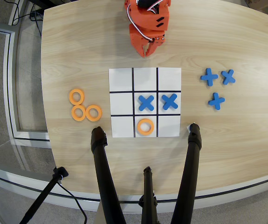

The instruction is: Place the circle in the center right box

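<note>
**Orange rings wait beside the grid, hand is far from them**

In the overhead view the hand [147,52] is at the top of the bench [78,46], above the grid sheet [145,102]. Its fingers are close together and hold nothing. Three orange circles [85,107] lie left of the sheet, touching each other. One more circle [145,126] lies in the bottom middle cell. Blue crosses fill the centre cell [146,102] and the cell to its right [169,101]. The middle-row cell on the left [121,103] is bare.

Four orange rings [77,97], five blue crosses [146,102], one nine-cell grid sheet [121,79].
</note>
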